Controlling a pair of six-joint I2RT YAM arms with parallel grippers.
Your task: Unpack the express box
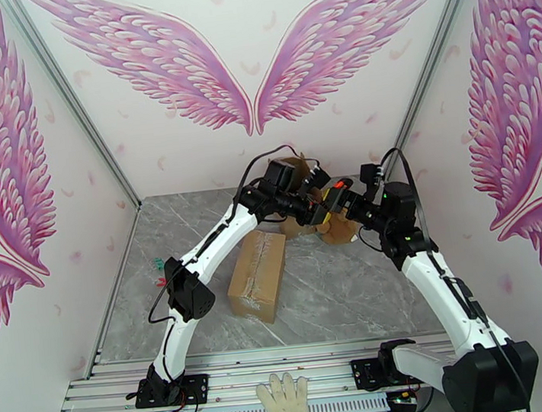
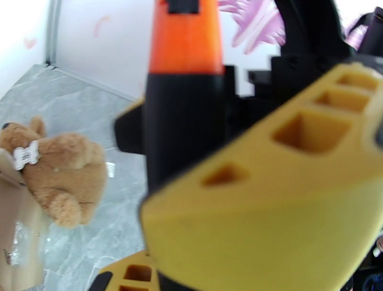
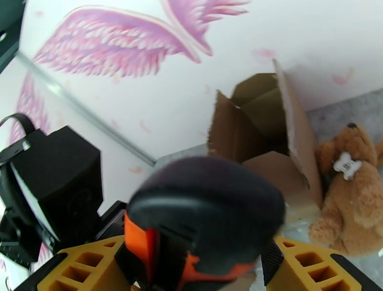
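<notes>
Overhead: sealed box (image 1: 258,275) mid-table | right wrist: open box (image 3: 268,129), bear (image 3: 352,201), right claw (image 3: 201,268) gripping orange tool (image 3: 206,210) | left claw (image 2: 148,244): cannot tell

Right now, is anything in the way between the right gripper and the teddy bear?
Yes. A black and orange tool sits between the fingers of the right gripper, so its jaws are occupied. The teddy bear lies beside the open box; nothing else visible lies between.
</notes>
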